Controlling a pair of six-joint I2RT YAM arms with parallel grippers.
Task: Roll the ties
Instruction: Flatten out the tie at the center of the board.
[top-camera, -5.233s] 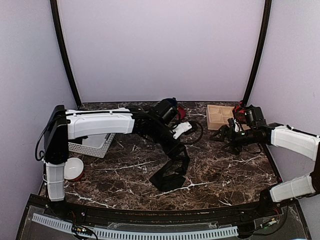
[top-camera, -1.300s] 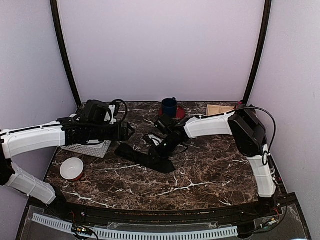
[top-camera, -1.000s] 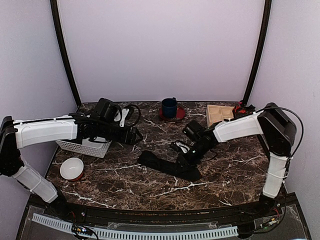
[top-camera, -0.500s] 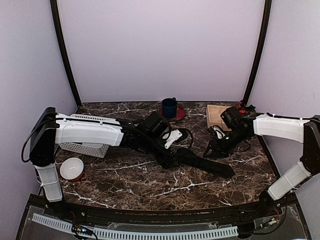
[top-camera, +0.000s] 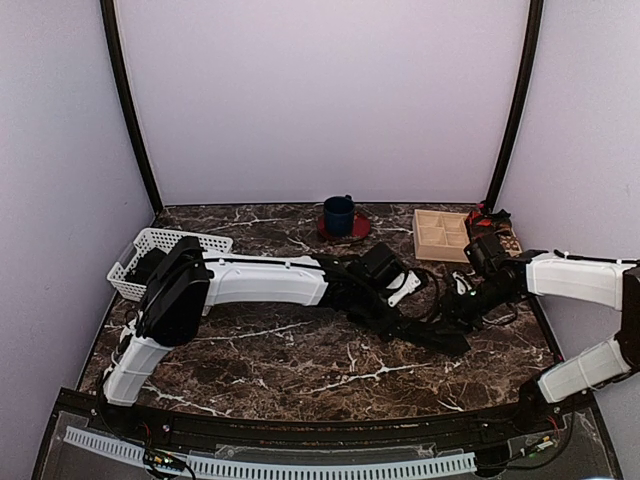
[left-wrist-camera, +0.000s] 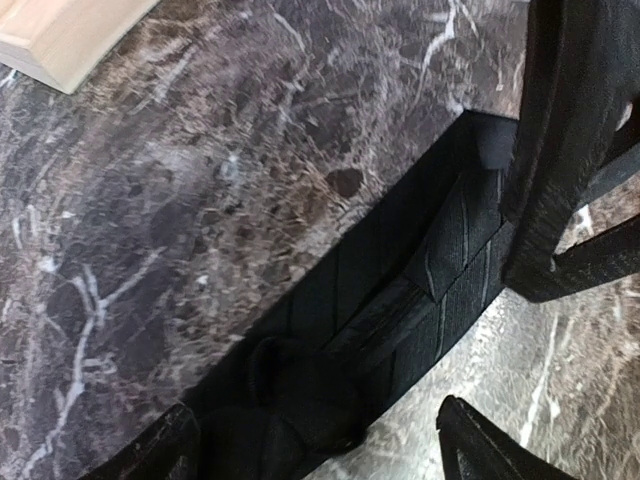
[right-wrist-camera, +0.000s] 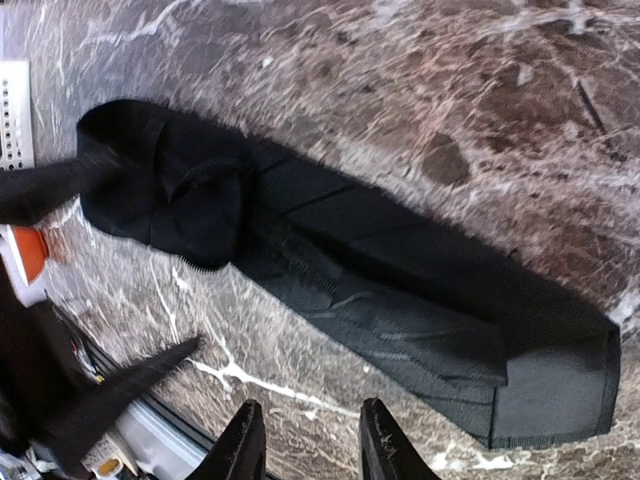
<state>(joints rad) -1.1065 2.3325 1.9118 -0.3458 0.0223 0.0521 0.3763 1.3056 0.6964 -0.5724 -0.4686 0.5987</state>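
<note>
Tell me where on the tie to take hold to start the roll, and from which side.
Take the tie at its bunched, folded-over end, coming down from above with fingers across the strip. That fold seems to stand up off the table, giving something to pinch; the squared end lies flat. The left gripper hangs open over the bunch.

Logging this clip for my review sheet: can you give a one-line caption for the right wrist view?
Black tie lies on the marble table, one end bunched, closing right gripper beside it.
</note>
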